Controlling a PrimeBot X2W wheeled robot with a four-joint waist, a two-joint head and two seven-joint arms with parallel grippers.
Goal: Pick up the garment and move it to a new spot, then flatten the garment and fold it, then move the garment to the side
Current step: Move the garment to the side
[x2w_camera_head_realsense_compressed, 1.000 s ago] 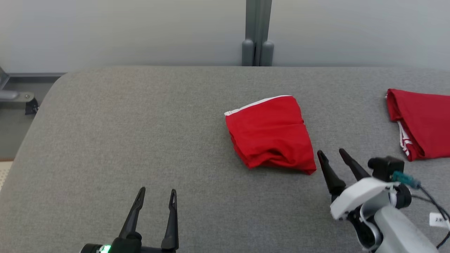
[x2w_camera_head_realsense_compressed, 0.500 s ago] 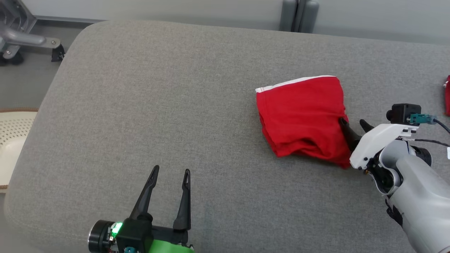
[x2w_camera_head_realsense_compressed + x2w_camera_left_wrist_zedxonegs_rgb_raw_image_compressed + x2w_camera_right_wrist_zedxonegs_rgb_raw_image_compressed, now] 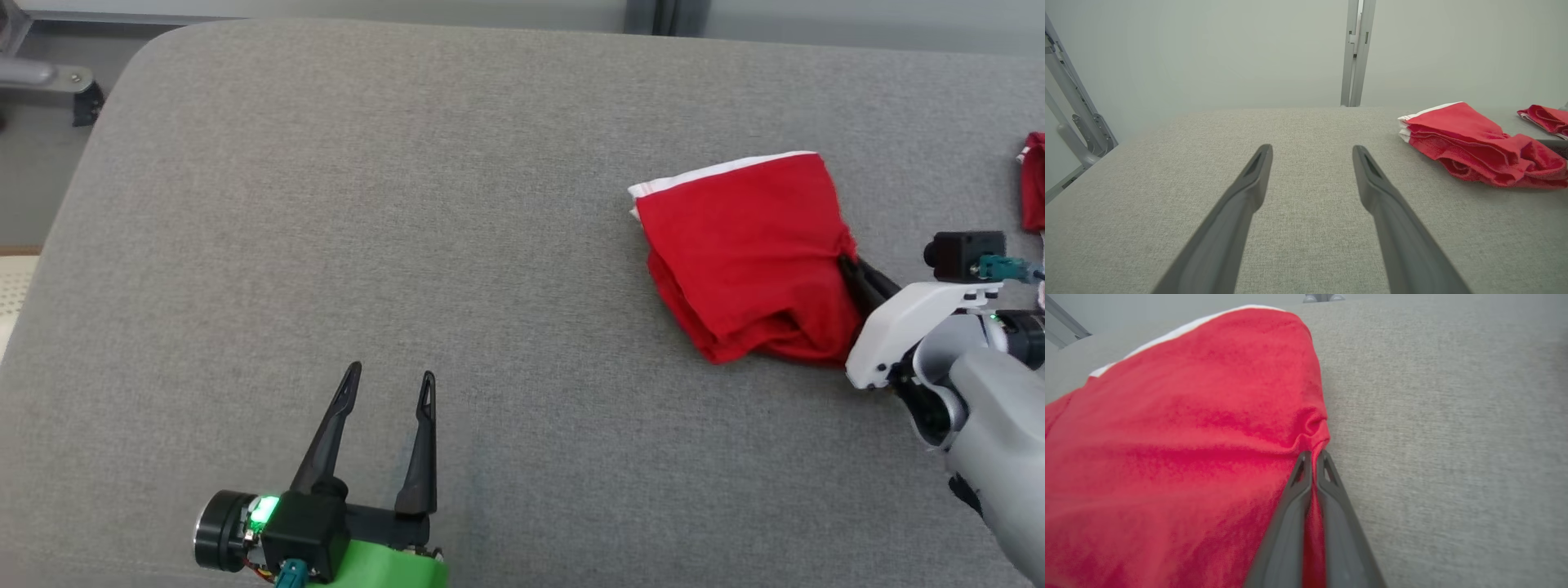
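A folded red garment (image 3: 747, 253) with a white hem lies on the grey table (image 3: 457, 212), right of the middle. My right gripper (image 3: 849, 265) is shut on the garment's right edge; in the right wrist view the red cloth (image 3: 1180, 428) bunches up where the right gripper (image 3: 1313, 455) pinches it. Near the front edge, far left of the garment, my left gripper (image 3: 389, 382) stands open with nothing between its fingers. The left wrist view shows the left gripper (image 3: 1311, 152) over bare table, with the garment (image 3: 1474, 143) off to the right.
A second red cloth (image 3: 1033, 184) lies at the table's far right edge, also seen as a red cloth (image 3: 1545, 118) in the left wrist view. A grey post (image 3: 1355, 53) stands behind the table. A metal frame (image 3: 41, 77) sits on the floor past the far left corner.
My right gripper moved in from the front right of the garment to its right edge and shut on the cloth. The head camera tilted down and shifted. The left gripper stayed open.
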